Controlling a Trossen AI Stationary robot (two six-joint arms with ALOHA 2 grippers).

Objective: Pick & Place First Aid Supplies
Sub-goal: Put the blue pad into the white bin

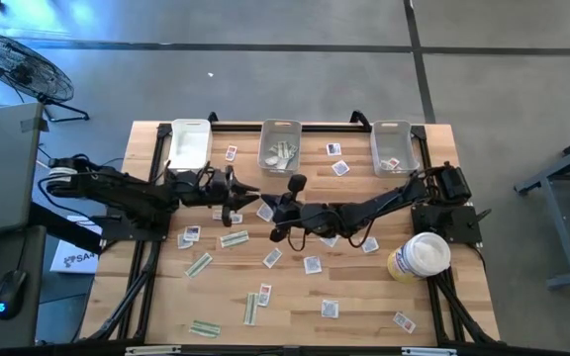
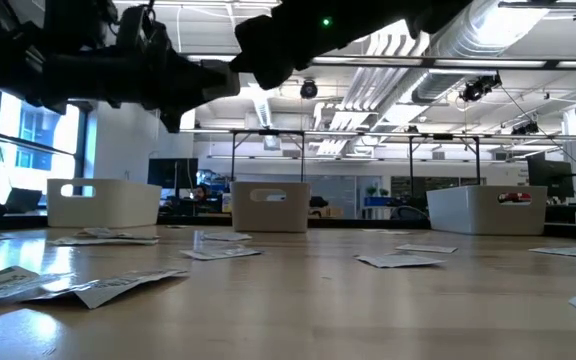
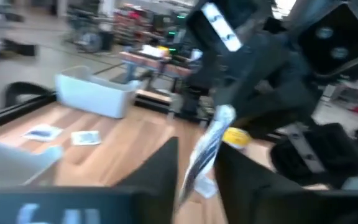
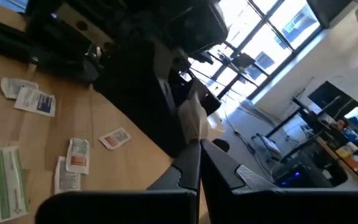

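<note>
Above mid-table, the left gripper (image 3: 194,171) is closing on the 1 packet the pinched right gripper (image 4: 199,163) grips.

Small flat packets (image 1: 234,238) lie scattered across the table, white and pale green.

Floor: I see grey concrete (image 1: 295,25) crossed by dark seams.
Fan: a wire floor fan (image 1: 20,65) stands off my table's far-left corner.
Windows: tall panes (image 2: 26,140) at one side, bright with daylight.
Ceiling: exposed silver ducts (image 2: 488,35) and strip lights.
Furniture: distant workbenches (image 2: 388,205) and monitors, too far for detail.
</note>
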